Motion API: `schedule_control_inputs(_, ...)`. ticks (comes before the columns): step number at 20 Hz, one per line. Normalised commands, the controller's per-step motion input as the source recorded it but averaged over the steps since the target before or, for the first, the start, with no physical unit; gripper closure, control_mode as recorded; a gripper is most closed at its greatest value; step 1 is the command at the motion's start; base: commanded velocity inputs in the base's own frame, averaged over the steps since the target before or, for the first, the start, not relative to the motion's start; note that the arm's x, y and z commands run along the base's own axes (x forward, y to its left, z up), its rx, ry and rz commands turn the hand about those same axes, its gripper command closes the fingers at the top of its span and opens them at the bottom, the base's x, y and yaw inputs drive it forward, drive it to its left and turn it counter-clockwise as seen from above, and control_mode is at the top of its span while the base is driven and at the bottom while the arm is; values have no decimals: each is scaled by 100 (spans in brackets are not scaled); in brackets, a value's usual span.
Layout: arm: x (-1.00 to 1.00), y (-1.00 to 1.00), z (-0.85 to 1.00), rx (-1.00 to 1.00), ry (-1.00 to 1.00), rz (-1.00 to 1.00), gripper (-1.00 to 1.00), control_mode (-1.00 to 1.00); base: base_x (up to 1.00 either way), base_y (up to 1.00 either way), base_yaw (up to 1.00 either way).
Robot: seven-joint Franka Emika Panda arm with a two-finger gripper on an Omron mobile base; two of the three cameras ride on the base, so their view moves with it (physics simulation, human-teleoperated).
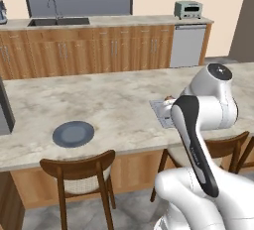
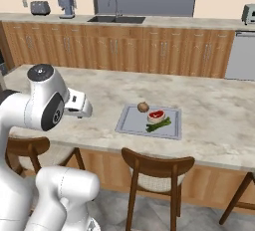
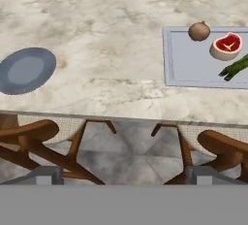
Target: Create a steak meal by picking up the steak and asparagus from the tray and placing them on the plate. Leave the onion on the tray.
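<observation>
Plainly unlabelled steak (image 3: 226, 46) on tray (image 3: 189, 69)

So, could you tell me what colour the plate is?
Blue-grey with a darker rim, the plate shows best in the hand view.

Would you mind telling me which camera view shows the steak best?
The right base view: the steak lies whole and unobstructed on the tray. The hand view also shows it, near the frame's right edge. In the left base view the arm covers most of the tray.
</observation>
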Motion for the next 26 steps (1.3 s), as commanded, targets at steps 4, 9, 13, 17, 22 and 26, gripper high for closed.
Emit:
schedule_control_inputs(4, 14, 0, 0, 0, 0, 0, -100, -100, 16, 6, 0)
schedule_control_inputs(9, 25, -9, -5, 1, 0, 0, -100, -100, 0, 0, 0)
schedule_control_inputs(13, 33, -51, -21, 4, 0, 0, -100, -100, 0, 0, 0)
schedule_control_inputs(17, 40, -66, -21, 4, 0, -4, -100, -100, 0, 0, 0)
schedule_control_inputs(22, 48, -52, -17, 0, 0, -5, -100, -100, 0, 0, 0)
schedule_control_inputs(26, 46, -57, -12, 2, 1, -2, -100, -100, 0, 0, 0)
